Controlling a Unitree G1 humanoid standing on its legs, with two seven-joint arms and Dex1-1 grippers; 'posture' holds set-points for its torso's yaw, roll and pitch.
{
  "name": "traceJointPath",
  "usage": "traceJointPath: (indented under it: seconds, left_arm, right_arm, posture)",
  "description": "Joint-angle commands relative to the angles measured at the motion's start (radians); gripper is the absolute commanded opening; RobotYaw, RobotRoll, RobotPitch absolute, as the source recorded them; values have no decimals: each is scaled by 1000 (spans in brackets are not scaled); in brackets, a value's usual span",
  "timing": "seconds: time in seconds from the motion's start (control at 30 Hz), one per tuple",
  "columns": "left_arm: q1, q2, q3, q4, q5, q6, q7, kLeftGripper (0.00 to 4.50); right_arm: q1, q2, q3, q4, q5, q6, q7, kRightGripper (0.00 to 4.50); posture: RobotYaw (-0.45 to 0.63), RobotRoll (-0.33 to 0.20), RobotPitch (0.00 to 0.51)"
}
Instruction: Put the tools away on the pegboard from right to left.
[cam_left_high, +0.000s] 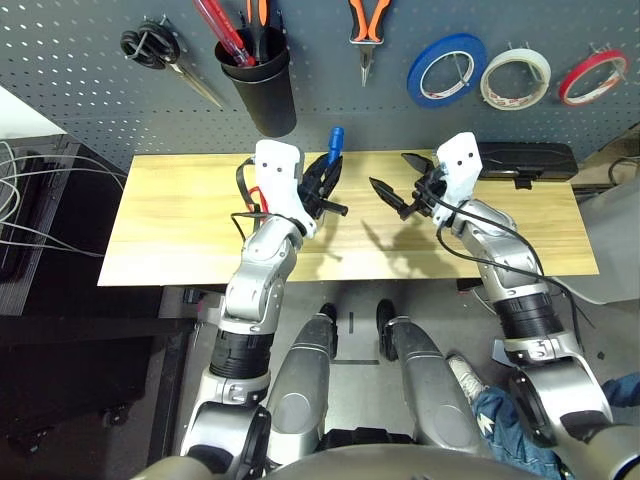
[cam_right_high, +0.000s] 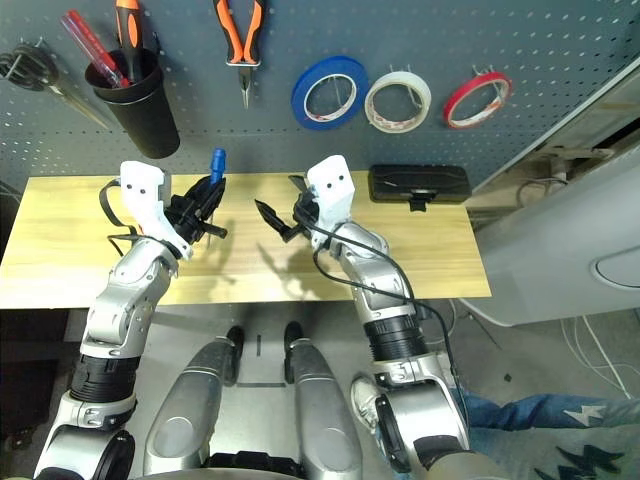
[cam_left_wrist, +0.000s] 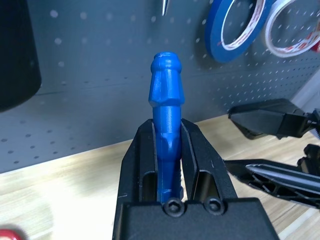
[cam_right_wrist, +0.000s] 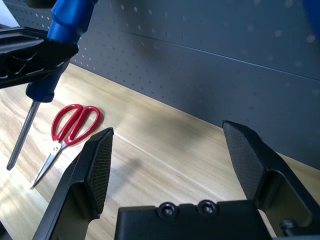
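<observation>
The slim blue-handled screwdriver (cam_left_wrist: 166, 95) is clamped by its handle in the left pincer (cam_left_high: 325, 185) and held clear above the wooden tabletop (cam_left_high: 180, 210), its handle end toward the pegboard (cam_left_high: 90, 90) at 12 o'clock and its metal shaft pointing down. The right pincer (cam_left_high: 400, 185) is held empty with its fingers wide apart, just at 3 o'clock of the left one. The red-handled scissors (cam_right_wrist: 67, 131) are seen lying flat on the tabletop under the left arm. On the pegboard, the orange-and-black pliers (cam_left_high: 366, 30) and the blue tape roll (cam_left_high: 446, 68) are hung on hooks.
</observation>
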Motion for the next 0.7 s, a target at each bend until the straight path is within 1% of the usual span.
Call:
traceJointPath:
  seconds: [0.03,0.4,0.63,0.7]
  left_arm:
    - [-47,-11,8,-33,-16,-40,5,561]
    - [-215,-26,57,-54,-56,-97,40,561]
    - [-321,-46,109,-28,-99,-113,79,561]
    - [-367,-50,123,-11,-110,-139,80,561]
  right_arm:
    - [5,4,-8,12,0,-9,-2,4500]
    - [-23,16,-14,32,2,-34,-10,4500]
    - [-39,27,-20,33,3,-46,-7,4500]
    - [-47,33,-23,30,7,-52,-7,4500]
  posture:
    - [73,0,329]
    - [80,0,323]
    - [84,0,322]
    - [85,0,321]
